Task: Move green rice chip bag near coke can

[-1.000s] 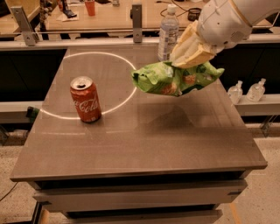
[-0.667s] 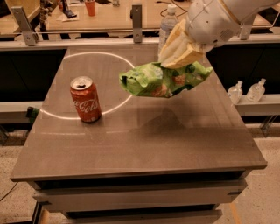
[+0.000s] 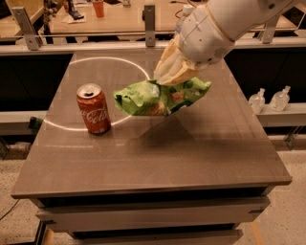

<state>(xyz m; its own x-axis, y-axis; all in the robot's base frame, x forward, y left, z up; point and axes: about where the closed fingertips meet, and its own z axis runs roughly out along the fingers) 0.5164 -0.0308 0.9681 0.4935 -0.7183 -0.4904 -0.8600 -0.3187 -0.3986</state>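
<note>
Gripper (image 3: pixel 168 78) clasps green rice chip bag (image 3: pixel 154 99) aloft beside coke can (image 3: pixel 93 109), its tips seemingly hidden.

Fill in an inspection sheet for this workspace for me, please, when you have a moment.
Surface: grey-brown table, with a bright ring of light on its far left part.
Job's things: coke can upright at the left, on the ring; green rice chip bag held off the table, just right of the can, not touching it.
Clutter: clear bottle at the far edge, mostly hidden behind the arm.
Grippers: gripper over the table's middle, jaws shut on the bag's top.
Cables: one thin cable on the floor, front left.
Surroundings: bench behind with an orange cup; two small bottles on a low shelf at the right.
</note>
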